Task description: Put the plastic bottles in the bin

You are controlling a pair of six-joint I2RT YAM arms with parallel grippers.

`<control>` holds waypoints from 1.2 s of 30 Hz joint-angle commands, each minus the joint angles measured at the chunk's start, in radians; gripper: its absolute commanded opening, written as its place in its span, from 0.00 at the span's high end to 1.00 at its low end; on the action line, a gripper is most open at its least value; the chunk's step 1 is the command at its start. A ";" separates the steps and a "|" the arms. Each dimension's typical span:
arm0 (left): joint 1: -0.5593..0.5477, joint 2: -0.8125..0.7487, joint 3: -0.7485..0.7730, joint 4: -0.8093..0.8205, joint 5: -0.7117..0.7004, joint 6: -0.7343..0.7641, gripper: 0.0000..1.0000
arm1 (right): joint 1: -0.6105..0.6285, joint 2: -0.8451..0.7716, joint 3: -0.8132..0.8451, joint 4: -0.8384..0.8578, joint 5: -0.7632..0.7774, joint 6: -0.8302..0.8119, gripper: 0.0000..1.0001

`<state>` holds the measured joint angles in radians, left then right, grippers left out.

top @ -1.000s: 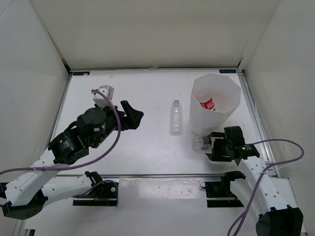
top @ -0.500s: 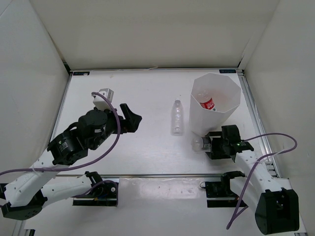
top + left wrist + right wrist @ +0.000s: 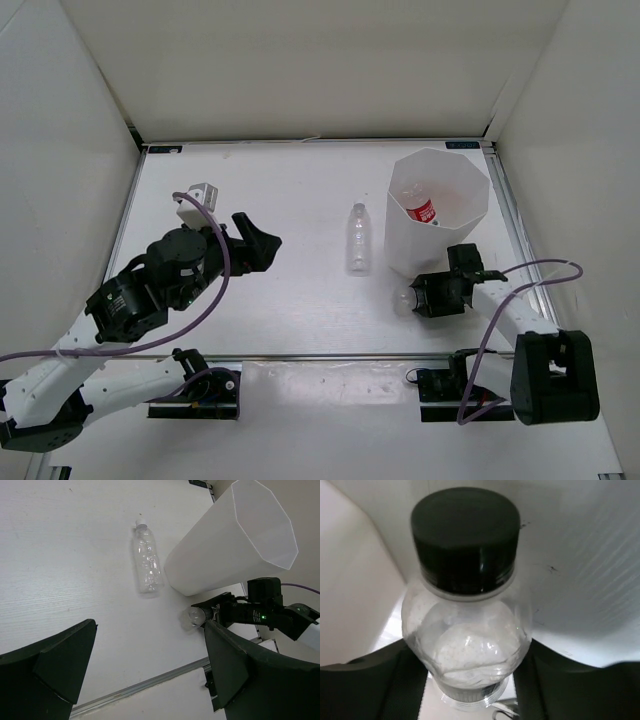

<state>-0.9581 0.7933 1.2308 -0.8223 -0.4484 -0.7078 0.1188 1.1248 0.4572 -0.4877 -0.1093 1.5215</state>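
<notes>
**Right side.** The right end effector (image 3: 420, 297) is low against the near foot of the bin (image 3: 440, 250). Its fingers (image 3: 375, 680) are clamped on either side of the black-capped bottle (image 3: 465, 605). The grip sits on the body below the shoulder, which leaves the cap end free and the bottle sticking out past the fingertips. The bin wall stands just beside the bottle. The hold looks like a pick made where the bottle lay, tucked at the bin's base. The rim is well above it, so a lift has to come before any drop.

**Left side.** The left end effector (image 3: 262, 243) hangs well to the left of the bin with its fingers spread wide and nothing between them. Its wrist camera looks across at the plain bottle (image 3: 146, 565), which suggests it is lined up for that one.

**Plain bottle.** It lies on its side on the table (image 3: 300, 180), just left of the bin, with its cap toward the far edge. Nothing touches it.

**Bin.** It is upright with its mouth open. The red-labelled bottle (image 3: 422, 211) lies inside, leaning on the wall. From the top view it is possibly the only thing in there, though the floor beneath it is partly out of sight.

**Progress.** One bottle is binned, one is gripped and one waits on the table.
</notes>
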 commanded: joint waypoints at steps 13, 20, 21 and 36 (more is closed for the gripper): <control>-0.002 -0.068 -0.086 0.003 -0.091 -0.070 0.00 | 0.005 -0.314 0.225 -0.546 -0.154 -0.216 0.69; -0.002 -0.039 -0.105 0.022 -0.111 -0.084 0.00 | 0.005 -0.407 0.700 -0.763 -0.159 -0.341 0.83; -0.002 -0.028 -0.105 0.032 -0.122 -0.097 0.00 | 0.005 -0.372 0.777 -0.753 -0.141 -0.375 0.82; 0.038 0.237 -0.108 0.146 -0.037 -0.118 0.00 | 0.005 0.200 1.491 -0.617 0.185 -0.926 0.00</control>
<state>-0.9459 0.9752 1.0824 -0.7273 -0.5484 -0.8516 0.1200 1.2457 1.9095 -1.1370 0.0494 0.7654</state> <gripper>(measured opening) 0.998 0.943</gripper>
